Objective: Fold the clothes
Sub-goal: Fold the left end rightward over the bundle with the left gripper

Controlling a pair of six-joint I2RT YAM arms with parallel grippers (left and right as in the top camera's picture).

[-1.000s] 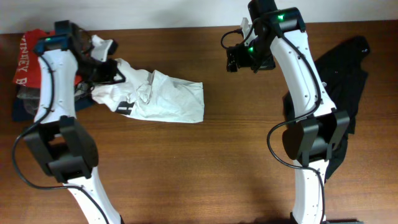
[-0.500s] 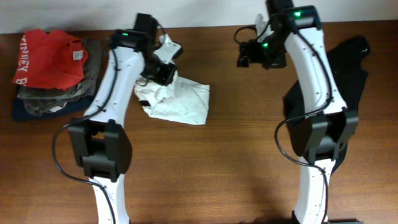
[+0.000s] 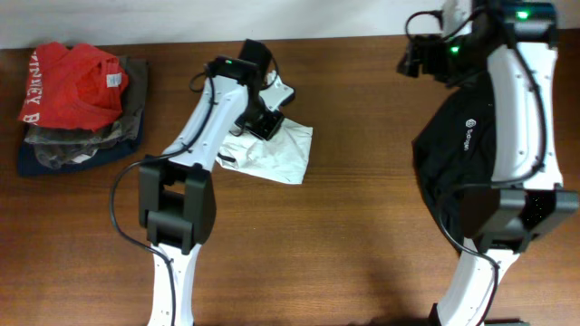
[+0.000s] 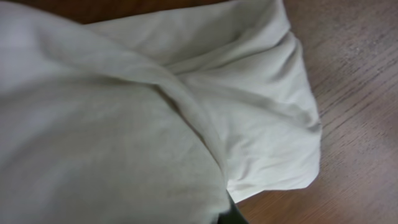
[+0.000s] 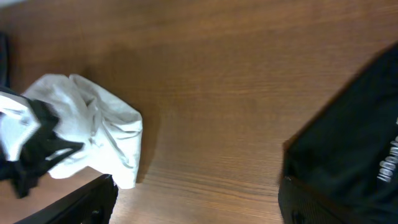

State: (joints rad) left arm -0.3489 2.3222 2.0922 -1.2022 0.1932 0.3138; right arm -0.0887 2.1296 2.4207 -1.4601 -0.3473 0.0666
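Note:
The white T-shirt (image 3: pixel 276 152) lies bunched on the table, left of centre, with a bit of black lettering at its left edge. My left gripper (image 3: pixel 263 118) sits at its back edge, shut on the fabric. White cloth (image 4: pixel 155 124) fills the left wrist view and covers the jaws. The black garment (image 3: pixel 471 149) with a small white logo lies at the right, under my right arm. My right gripper (image 3: pixel 417 59) is open and empty, above the table at the back right. In the right wrist view its fingers (image 5: pixel 199 205) are wide apart, with the shirt (image 5: pixel 99 130) on the left and the black garment (image 5: pixel 354 137) on the right.
A stack of folded garments (image 3: pixel 82 145), grey and navy with a red one (image 3: pixel 68 86) on top, sits at the back left corner. Bare wood (image 3: pixel 362 136) lies between the white shirt and the black garment. The table's back edge runs just behind my right gripper.
My left gripper has dragged the white T-shirt to the right, away from the stack. My right gripper has moved right and back, to above bare wood beside the black garment.

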